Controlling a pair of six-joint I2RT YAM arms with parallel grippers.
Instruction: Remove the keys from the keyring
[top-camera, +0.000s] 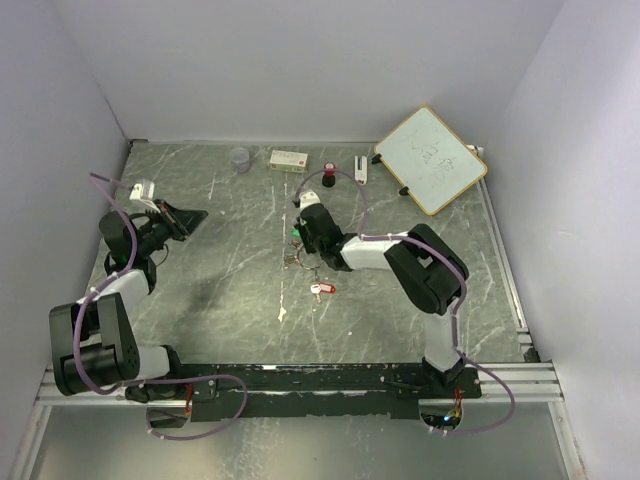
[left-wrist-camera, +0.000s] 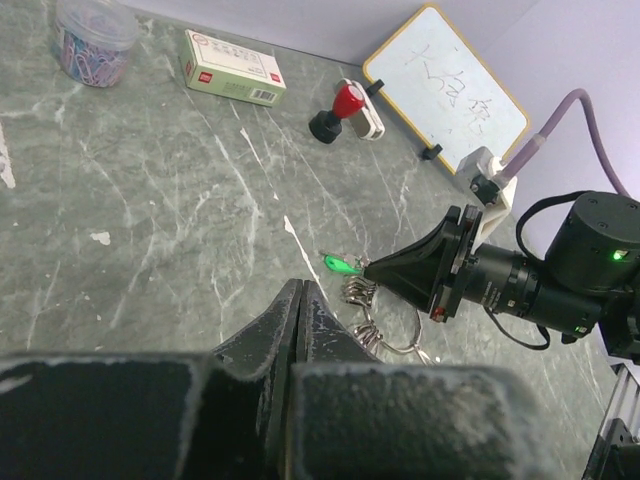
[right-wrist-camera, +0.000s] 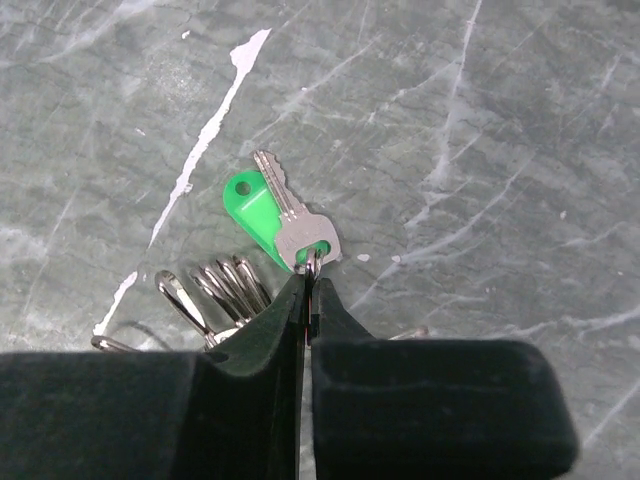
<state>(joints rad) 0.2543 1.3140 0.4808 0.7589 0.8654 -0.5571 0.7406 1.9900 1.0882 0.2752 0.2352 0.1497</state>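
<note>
The red key (top-camera: 322, 289) is laid nearest on the table (top-camera: 220, 280), just beyond it the keyring (right-wrist-camera: 225, 290) is pinched by the clenched right gripper (right-wrist-camera: 308, 290) at the loop through the green key (right-wrist-camera: 255, 205), and the left gripper (left-wrist-camera: 302, 300) is held clenched, empty, well apart to the left.

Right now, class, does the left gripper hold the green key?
No, the left gripper is shut on nothing, and the green key lies beyond it by the right gripper's tip.
</note>
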